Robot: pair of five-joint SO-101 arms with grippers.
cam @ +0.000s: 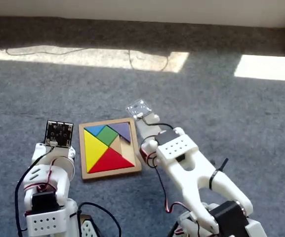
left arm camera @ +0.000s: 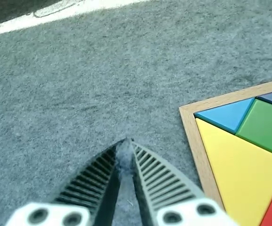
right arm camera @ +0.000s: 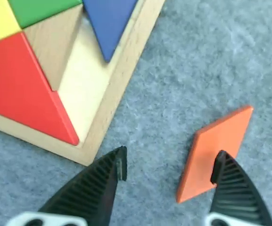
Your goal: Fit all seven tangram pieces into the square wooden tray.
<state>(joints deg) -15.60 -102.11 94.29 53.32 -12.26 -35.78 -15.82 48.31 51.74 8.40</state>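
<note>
The square wooden tray [cam: 110, 173] lies on the carpet between the two arms. It holds a yellow triangle [cam: 95, 148], a red triangle [cam: 110, 161], a light-blue triangle [cam: 95, 130], a green piece [cam: 107, 135], a dark-blue triangle [cam: 123, 131] and a plain wooden triangle [right arm camera: 55, 47]. A pale bare slot [right arm camera: 86, 80] runs along the tray's rim [right arm camera: 126, 61]. An orange parallelogram [right arm camera: 216, 150] lies flat on the carpet just outside that rim. My right gripper [right arm camera: 169, 165] is open above it, one fingertip [right arm camera: 219, 165] over its edge. My left gripper [left arm camera: 126, 141] is shut and empty, beside the tray's corner [left arm camera: 187, 113].
Grey carpet [cam: 221, 113] covers the floor, with sunlit patches [cam: 83, 57] and a thin cable [cam: 147, 64] farther back. The left arm [cam: 48, 197] and right arm [cam: 196, 182] flank the tray at the near edge.
</note>
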